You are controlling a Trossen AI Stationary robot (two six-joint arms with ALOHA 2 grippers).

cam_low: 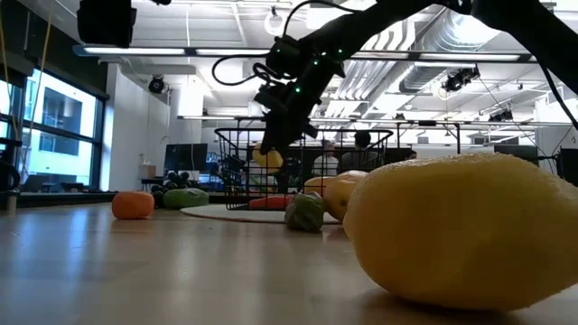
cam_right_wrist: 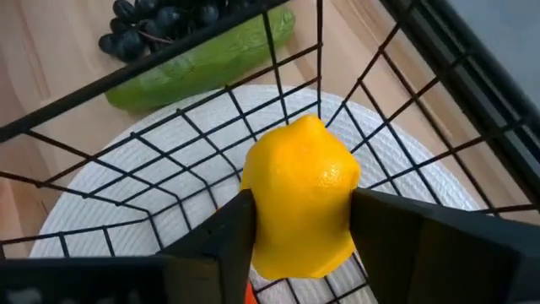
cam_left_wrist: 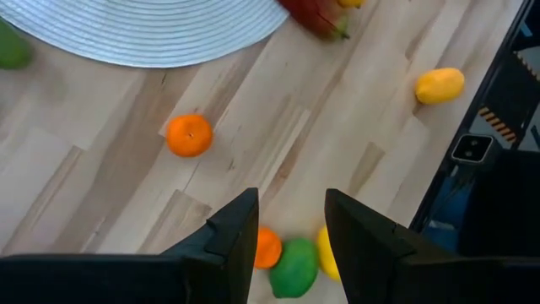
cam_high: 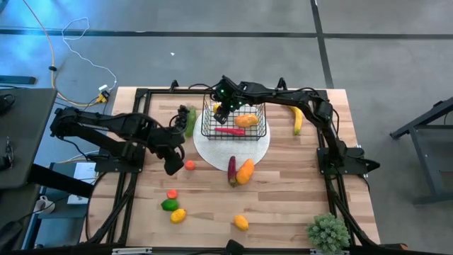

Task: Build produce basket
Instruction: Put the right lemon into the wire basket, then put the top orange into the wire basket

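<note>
The black wire basket [cam_high: 234,120] stands on the white round disc [cam_high: 212,150] at the table's far middle. It holds an orange piece [cam_high: 245,121] and a red piece [cam_high: 230,131]. My right gripper [cam_high: 224,108] hangs over the basket's far left corner, opening around a yellow lemon [cam_right_wrist: 299,198]. My left gripper [cam_high: 175,164] is open and empty above the table left of the disc, near a small orange [cam_high: 190,165]. The banana [cam_high: 298,119] lies right of the basket. Dark grapes [cam_right_wrist: 152,25] and a green piece [cam_right_wrist: 202,59] lie left of it. My right gripper has the lemon's two sides [cam_right_wrist: 261,211] between its two fingers, coming from above and pointing down into the basket. The lemon is lifted clear of the basket's floor, inside the wire walls, as the low view [cam_low: 267,158] shows.
A purple piece [cam_high: 231,168] and an orange piece [cam_high: 245,171] lie at the disc's near edge. An orange, a green and a yellow piece [cam_high: 172,204] lie near the table's front left; another yellow piece [cam_high: 241,223] nearer the middle. A bushy green plant [cam_high: 328,232] stands front right.
</note>
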